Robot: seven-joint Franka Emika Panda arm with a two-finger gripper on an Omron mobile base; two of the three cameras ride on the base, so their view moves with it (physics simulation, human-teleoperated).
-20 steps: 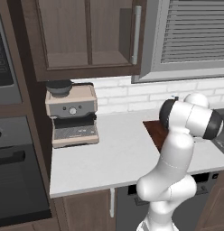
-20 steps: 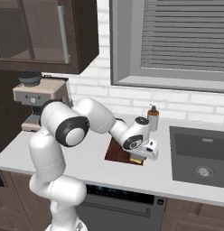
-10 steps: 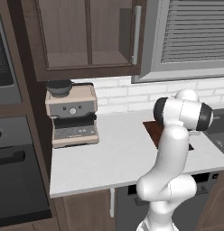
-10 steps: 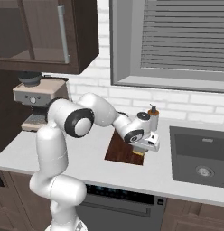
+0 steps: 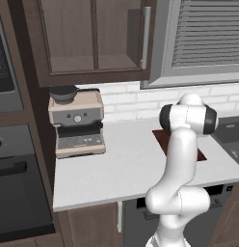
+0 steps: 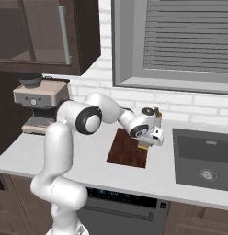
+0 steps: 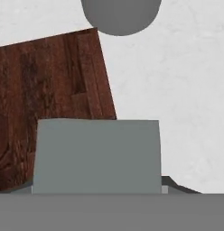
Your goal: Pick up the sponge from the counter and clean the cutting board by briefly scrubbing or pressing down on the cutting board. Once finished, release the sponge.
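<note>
Sponge (image 7: pixel 96 153) sits clamped in your end effector (image 6: pixel 144 146), held at the right edge of the cutting board (image 6: pixel 127 151) on the table (image 6: pixel 88 163). You look to be at the wiping step, though whether the sponge touches the wood already I cannot tell. Next, shift inward over the wood, with the sponge pressed down. The sink (image 6: pixel 205 160) beside it holds nothing you can see.

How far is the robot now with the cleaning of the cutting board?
The pickup looks done: the sponge is in the gripper, at the right edge of the cutting board, with the counter beside it. In hand now is the work with the sponge at the board; whether it touches the wood already I cannot tell. Left to do: whatever remains of a brief press or scrub, then release the sponge.
</note>
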